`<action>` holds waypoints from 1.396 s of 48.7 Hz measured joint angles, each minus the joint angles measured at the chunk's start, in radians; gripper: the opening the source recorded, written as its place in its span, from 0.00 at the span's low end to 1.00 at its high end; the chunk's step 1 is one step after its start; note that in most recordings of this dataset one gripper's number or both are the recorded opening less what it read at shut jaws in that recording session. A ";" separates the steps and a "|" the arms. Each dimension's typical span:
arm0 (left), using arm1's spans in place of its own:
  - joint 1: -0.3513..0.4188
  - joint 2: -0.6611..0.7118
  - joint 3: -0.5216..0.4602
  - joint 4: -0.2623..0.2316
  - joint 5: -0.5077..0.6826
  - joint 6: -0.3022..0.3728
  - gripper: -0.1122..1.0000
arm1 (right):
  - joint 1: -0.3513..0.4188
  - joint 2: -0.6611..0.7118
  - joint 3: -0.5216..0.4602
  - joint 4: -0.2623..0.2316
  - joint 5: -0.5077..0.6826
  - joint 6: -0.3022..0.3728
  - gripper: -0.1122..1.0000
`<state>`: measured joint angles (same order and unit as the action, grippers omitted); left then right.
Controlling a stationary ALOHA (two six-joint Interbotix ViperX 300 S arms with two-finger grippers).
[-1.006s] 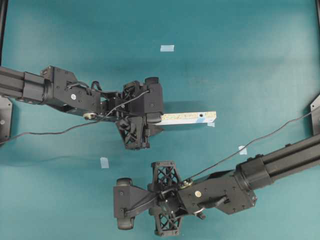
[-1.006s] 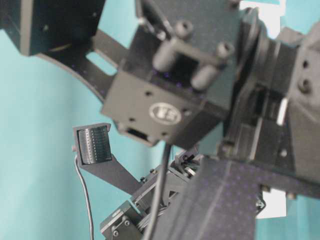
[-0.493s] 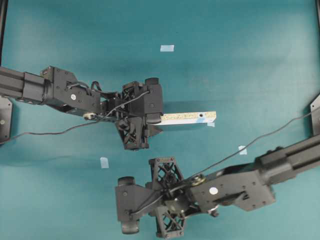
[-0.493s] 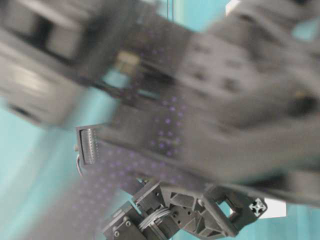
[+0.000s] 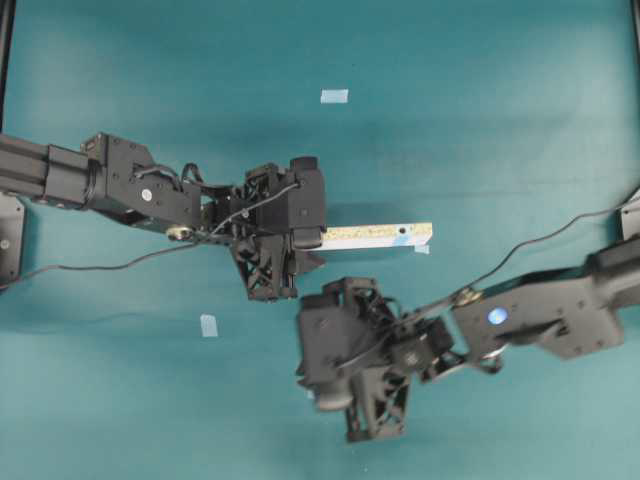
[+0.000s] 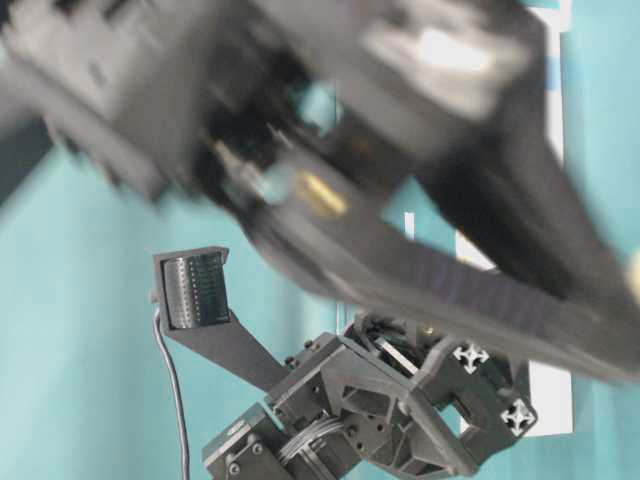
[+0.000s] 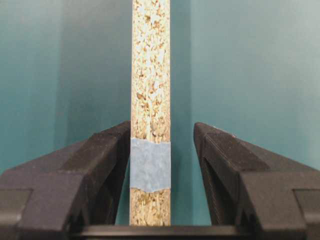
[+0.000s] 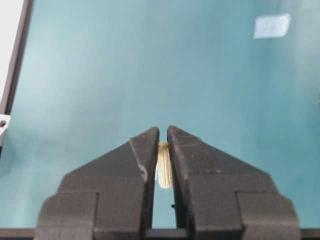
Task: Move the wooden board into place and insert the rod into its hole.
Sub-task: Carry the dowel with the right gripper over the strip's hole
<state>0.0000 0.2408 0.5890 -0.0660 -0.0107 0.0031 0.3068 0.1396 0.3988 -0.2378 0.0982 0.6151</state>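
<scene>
The wooden board [image 5: 375,236] stands on its long edge at the table's middle, speckled edge up, with a pale blue patch [image 5: 403,237] and a small dark hole near its right end. My left gripper [image 5: 312,238] straddles its left end. In the left wrist view the board [image 7: 150,75] rises between the jaws of this gripper [image 7: 161,127]: the left finger lies against it, the right finger stands clear. My right gripper [image 5: 315,385], below the board, points left. Its jaws [image 8: 163,131] are shut on the cream rod [image 8: 164,172].
Small pale-blue tape squares lie on the teal table at the back [image 5: 334,97], front left [image 5: 209,325], right [image 5: 485,299] and just under the board's right end [image 5: 422,249]. Cables trail from both arms. The blurred right arm fills most of the table-level view.
The right arm has swung up and to the right from the front edge, closer to the board, still holding the rod. The left arm and the board have not moved.
</scene>
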 measured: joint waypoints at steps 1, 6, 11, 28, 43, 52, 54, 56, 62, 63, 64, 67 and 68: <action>-0.002 0.000 0.000 0.000 0.000 0.000 0.56 | -0.003 -0.009 0.012 0.002 -0.011 0.000 0.18; -0.002 0.000 0.000 0.000 0.000 0.000 0.56 | -0.025 -0.055 0.075 0.002 -0.061 -0.005 0.18; -0.002 0.000 0.002 0.000 0.000 0.000 0.55 | -0.048 -0.098 0.129 0.000 -0.104 -0.008 0.18; -0.002 0.000 0.002 0.000 0.000 0.000 0.55 | -0.123 -0.249 0.313 0.000 -0.304 -0.015 0.18; -0.003 0.000 0.002 0.000 0.000 0.000 0.55 | -0.210 -0.342 0.439 -0.002 -0.428 -0.051 0.18; -0.003 0.000 0.005 0.000 0.000 0.000 0.55 | -0.253 -0.377 0.492 -0.002 -0.453 -0.123 0.18; -0.003 0.000 0.006 0.000 0.000 0.000 0.55 | -0.264 -0.385 0.502 -0.002 -0.459 -0.133 0.18; -0.003 0.000 0.008 0.000 0.000 0.002 0.55 | -0.275 -0.391 0.509 -0.002 -0.468 -0.143 0.18; -0.003 0.000 0.011 0.000 0.000 0.000 0.55 | -0.304 -0.407 0.538 -0.002 -0.512 -0.152 0.18; -0.003 0.000 0.011 0.000 0.000 0.000 0.55 | -0.307 -0.408 0.543 -0.002 -0.525 -0.152 0.18; -0.003 0.000 0.011 0.000 0.000 0.000 0.55 | -0.311 -0.411 0.549 0.000 -0.537 -0.153 0.18; -0.003 0.000 0.014 0.000 0.000 0.000 0.55 | -0.324 -0.411 0.566 -0.002 -0.580 -0.152 0.18; -0.003 0.000 0.015 0.000 0.000 0.000 0.55 | -0.327 -0.411 0.571 -0.002 -0.592 -0.152 0.18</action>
<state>-0.0031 0.2408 0.6044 -0.0660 -0.0107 0.0031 -0.0199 -0.2715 0.9695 -0.2393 -0.4939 0.4633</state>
